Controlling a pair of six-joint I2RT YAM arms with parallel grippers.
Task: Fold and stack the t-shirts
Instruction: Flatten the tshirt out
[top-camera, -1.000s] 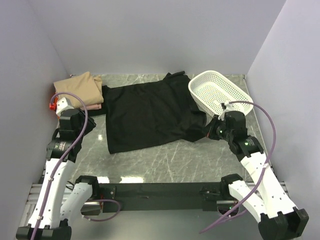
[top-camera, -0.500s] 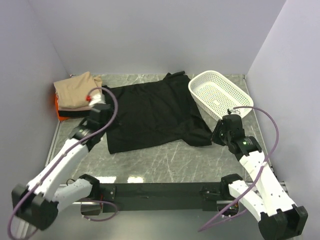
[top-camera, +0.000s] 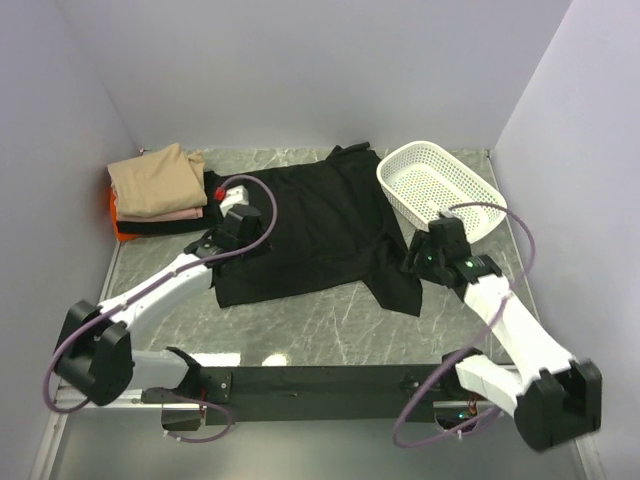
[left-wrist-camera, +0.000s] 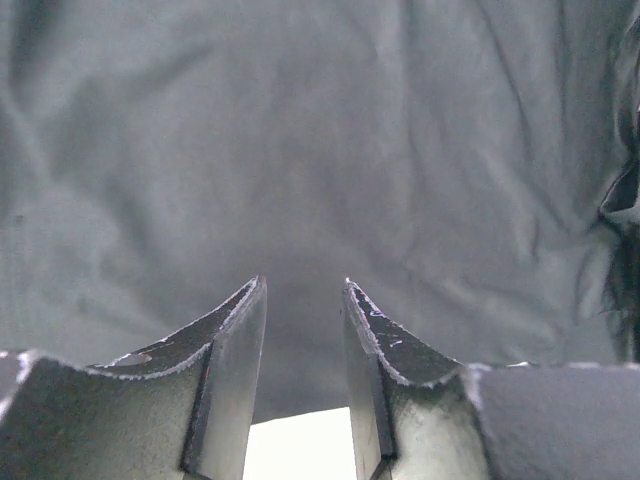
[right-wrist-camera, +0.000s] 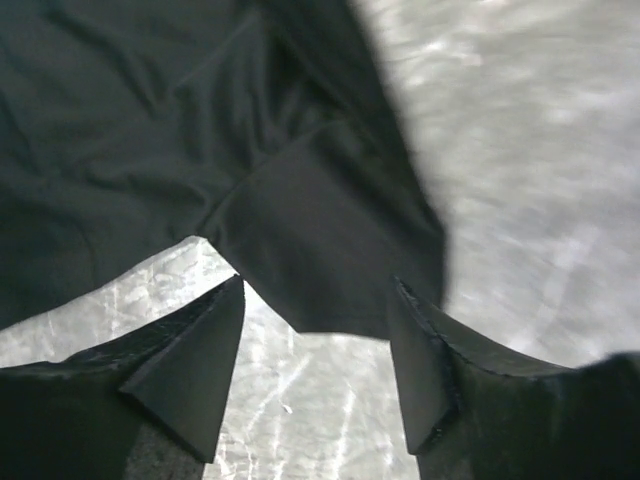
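Top external: left gripper (top-camera: 245, 238) now over t-shirt (top-camera: 310, 220).

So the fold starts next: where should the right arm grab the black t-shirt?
Probably by the sleeve hem of the black t-shirt, coming low from the basket side: it lies flat on bare table, poking toward the open right gripper.

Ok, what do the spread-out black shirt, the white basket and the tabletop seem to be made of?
Black shirt: soft matte knit cloth, probably cotton; it creases and lies limp. White basket: rigid plastic, slightly glossy, moulded with rows of small holes. Tabletop: grey marble look with pale veins and a reflective sheen; real stone or laminate, cannot tell.
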